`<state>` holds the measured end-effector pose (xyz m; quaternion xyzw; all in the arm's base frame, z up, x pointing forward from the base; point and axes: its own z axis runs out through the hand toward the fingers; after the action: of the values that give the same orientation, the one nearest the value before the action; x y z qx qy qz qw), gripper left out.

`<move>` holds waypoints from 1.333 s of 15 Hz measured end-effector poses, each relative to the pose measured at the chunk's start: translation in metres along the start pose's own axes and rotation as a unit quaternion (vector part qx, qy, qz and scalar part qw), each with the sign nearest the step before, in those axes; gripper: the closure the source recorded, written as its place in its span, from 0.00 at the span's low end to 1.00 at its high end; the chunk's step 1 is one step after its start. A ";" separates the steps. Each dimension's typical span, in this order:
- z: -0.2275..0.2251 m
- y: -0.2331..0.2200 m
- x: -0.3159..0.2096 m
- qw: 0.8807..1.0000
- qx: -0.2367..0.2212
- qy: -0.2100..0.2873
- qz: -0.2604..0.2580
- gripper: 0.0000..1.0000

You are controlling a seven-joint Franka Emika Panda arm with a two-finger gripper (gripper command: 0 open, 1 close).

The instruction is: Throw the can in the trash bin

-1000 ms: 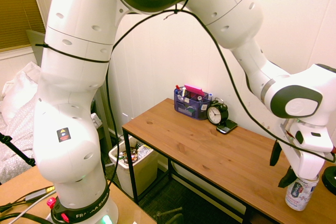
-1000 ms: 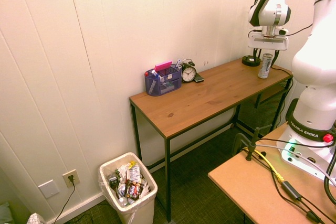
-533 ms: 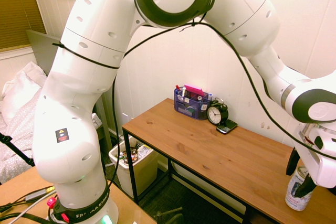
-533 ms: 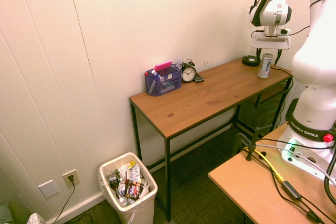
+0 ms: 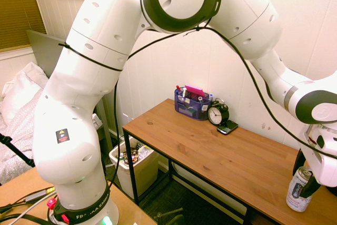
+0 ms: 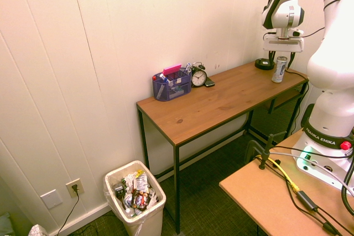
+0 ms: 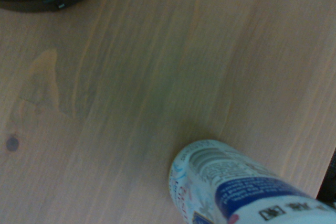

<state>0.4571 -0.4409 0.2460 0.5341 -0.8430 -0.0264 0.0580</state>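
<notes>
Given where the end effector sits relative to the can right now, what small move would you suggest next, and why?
Probably lower the open end effector a little further, then close. The can stands upright on the wooden table, and the fingers appear to straddle only its upper part. A deeper grasp looks safer before carrying it to the trash bin on the floor.

- Warm, yellowish indoor light fills both exterior views; the white wall [image 6: 99, 53] above the bench [image 6: 221, 100] is bright, almost washed out.
- Floor under the bench lies in dim shadow.
- Soft sheen on the arm [image 5: 105, 40] near the camera, which bulges from wide-angle distortion.
- Wrist view is dimmer and blurred: the can [image 7: 236, 187] and wood grain are soft, with a faint shadow beside the can.
</notes>
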 end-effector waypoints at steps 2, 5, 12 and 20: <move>0.009 -0.005 -0.008 1.000 -0.003 0.007 -0.002 0.00; 0.023 -0.011 -0.012 1.000 -0.012 0.013 -0.004 1.00; 0.034 -0.013 0.003 1.000 -0.013 0.018 0.007 1.00; 0.034 -0.017 -0.017 0.999 -0.010 -0.027 -0.022 1.00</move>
<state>0.4755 -0.4338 0.2098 0.5507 -0.8322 -0.0506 0.0402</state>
